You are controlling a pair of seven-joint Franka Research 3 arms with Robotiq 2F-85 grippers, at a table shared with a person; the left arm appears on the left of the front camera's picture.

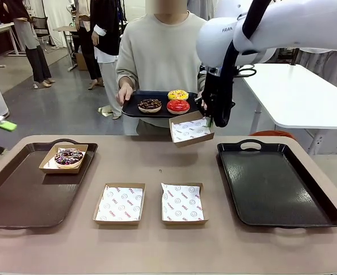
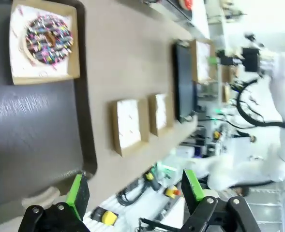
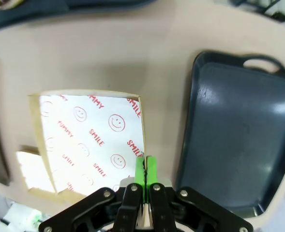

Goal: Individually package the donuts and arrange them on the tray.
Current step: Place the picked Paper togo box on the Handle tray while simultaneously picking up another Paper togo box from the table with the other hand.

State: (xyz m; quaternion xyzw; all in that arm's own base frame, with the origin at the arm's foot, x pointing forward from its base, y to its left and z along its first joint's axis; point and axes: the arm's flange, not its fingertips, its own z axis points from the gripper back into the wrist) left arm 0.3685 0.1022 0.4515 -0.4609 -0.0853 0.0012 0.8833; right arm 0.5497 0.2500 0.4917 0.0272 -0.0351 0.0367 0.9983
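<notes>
In the front view my right pincer (image 1: 211, 121) is clamped on the near right edge of the lifted box (image 1: 190, 130), holding it in the air just below the person's tray (image 1: 135, 110). That tray carries the chocolate donut (image 1: 150, 105), the yellow donut (image 1: 178, 94) and the red donut (image 1: 178, 106). The sprinkled donut (image 1: 69, 157) sits boxed on the left tray (image 1: 25, 189). Two empty boxes (image 1: 119, 203) wait on the tabletop (image 1: 157, 252), and the right tray (image 1: 277, 183) is bare. The lifted box hangs tilted, so I judge the step to be offering it for a donut. To do that well I level it and hold steady close under the tray's lip.

In the left wrist view my left pincer (image 2: 134, 186) stands wide with nothing between its pads, moving over the near end of the left tray. I keep it out of the way.

In the right wrist view the green pads are pressed together on the box rim, with the smiley paper liner spread flat inside. The grip takes only one edge, so a donut landing far from the pads may tip the box. I would want it set near the gripped side, then carry the box slowly and flat to a tray.
</notes>
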